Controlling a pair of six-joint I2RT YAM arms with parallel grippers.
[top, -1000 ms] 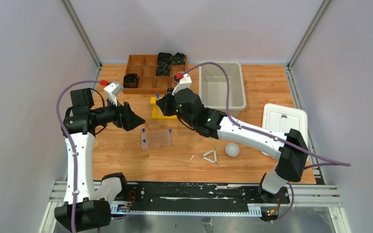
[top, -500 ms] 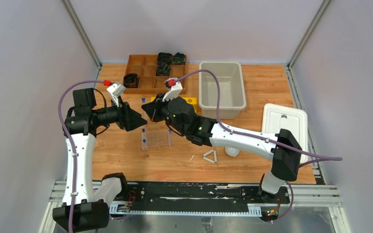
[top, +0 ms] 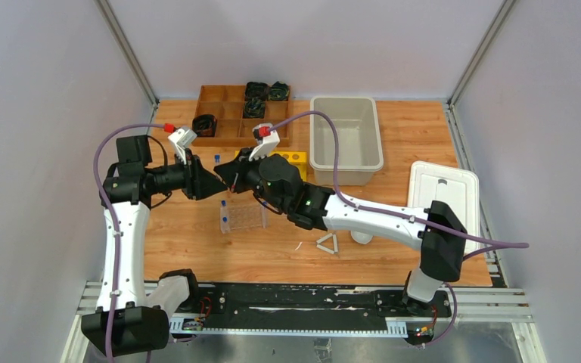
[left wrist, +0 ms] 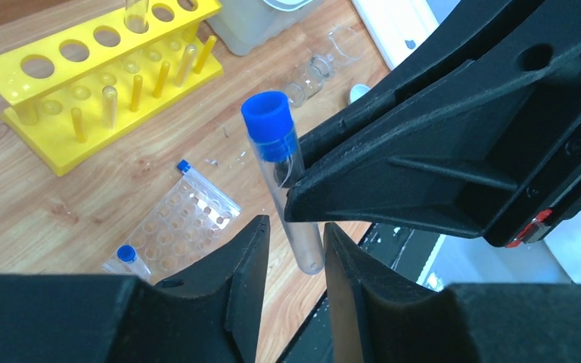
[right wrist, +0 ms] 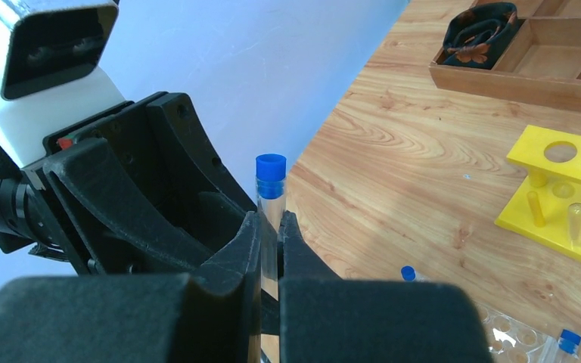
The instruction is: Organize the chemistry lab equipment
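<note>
A clear blue-capped tube (right wrist: 271, 198) stands upright in the air, with my right gripper (right wrist: 270, 219) shut on its middle. Its lower end (left wrist: 302, 242) hangs between the fingers of my left gripper (left wrist: 296, 227). Those jaws are narrow but open, with a gap on the tube's left side. From above, both grippers (top: 215, 184) (top: 228, 175) meet over the table's left half, the blue cap (top: 216, 159) above them. A yellow rack (left wrist: 45, 113) holds thin glass tubes. Small blue-capped tubes (left wrist: 126, 255) lie beside a clear well plate (top: 243, 217). A white triangle (top: 327, 243) lies near the front.
A grey bin (top: 344, 140) stands at the back, with a white lid (top: 442, 189) to its right. The wooden divided tray (top: 231, 113) with black coils is at the back left. A white dish (top: 361, 236) peeks out under the right arm. Two small glass vessels (left wrist: 314, 68) lie past the rack.
My right arm carried the blue-capped tube leftward from the yellow rack to the left gripper. The left jaws narrowed around the tube's lower end.
</note>
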